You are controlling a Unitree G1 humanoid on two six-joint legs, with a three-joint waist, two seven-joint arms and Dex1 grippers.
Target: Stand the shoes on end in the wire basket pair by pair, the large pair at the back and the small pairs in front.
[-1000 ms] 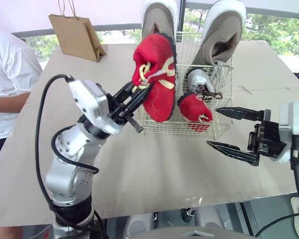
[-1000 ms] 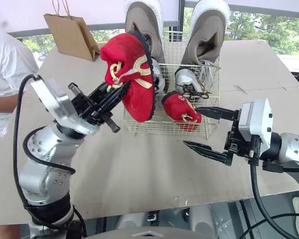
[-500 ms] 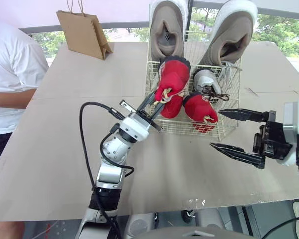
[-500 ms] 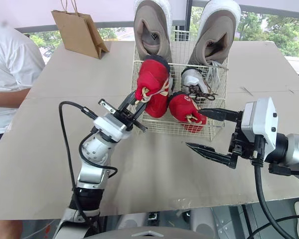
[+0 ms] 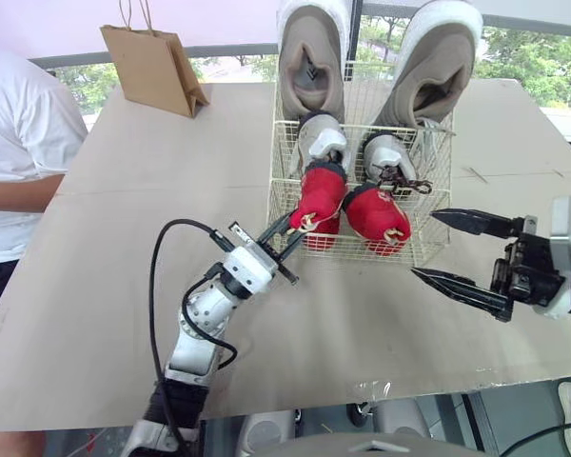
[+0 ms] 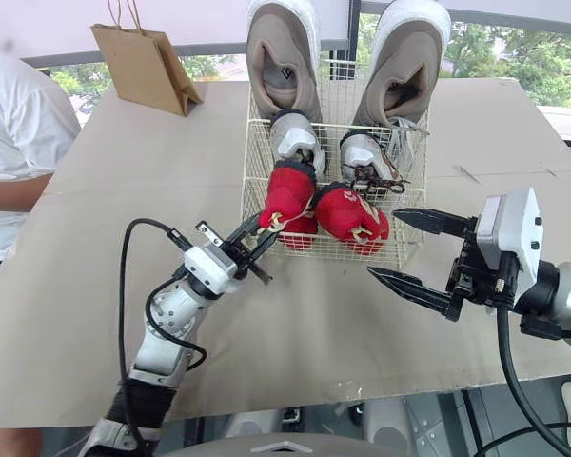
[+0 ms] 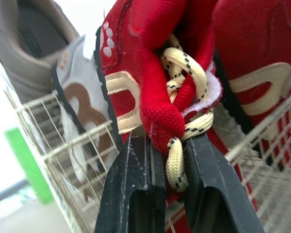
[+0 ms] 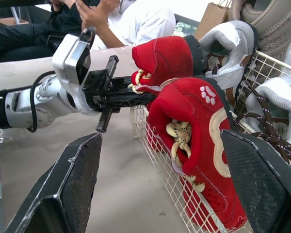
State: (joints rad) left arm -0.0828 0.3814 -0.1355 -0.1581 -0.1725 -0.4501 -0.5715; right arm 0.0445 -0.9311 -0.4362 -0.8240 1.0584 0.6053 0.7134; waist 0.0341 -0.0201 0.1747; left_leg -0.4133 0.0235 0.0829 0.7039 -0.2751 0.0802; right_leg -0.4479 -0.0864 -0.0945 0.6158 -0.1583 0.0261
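Observation:
A white wire basket (image 5: 426, 249) stands on the table. Two large beige shoes (image 5: 309, 57) stand on end at its back, two grey small shoes (image 5: 388, 157) in the middle, two red small shoes in front. My left gripper (image 5: 298, 227) is shut on the tongue and laces of the left red shoe (image 5: 318, 200), which stands in the basket's front left; the same grip shows in the left wrist view (image 7: 167, 141). The second red shoe (image 5: 379, 217) stands beside it. My right gripper (image 5: 464, 255) hangs open right of the basket, holding nothing.
A brown paper bag (image 5: 152, 69) stands at the table's far left. A person in a white shirt (image 5: 24, 143) sits at the left edge. Open tabletop lies in front of the basket.
My left gripper has carried the red shoe from above the basket's front down into the front left spot beside the other red shoe. The right gripper has stayed open and still.

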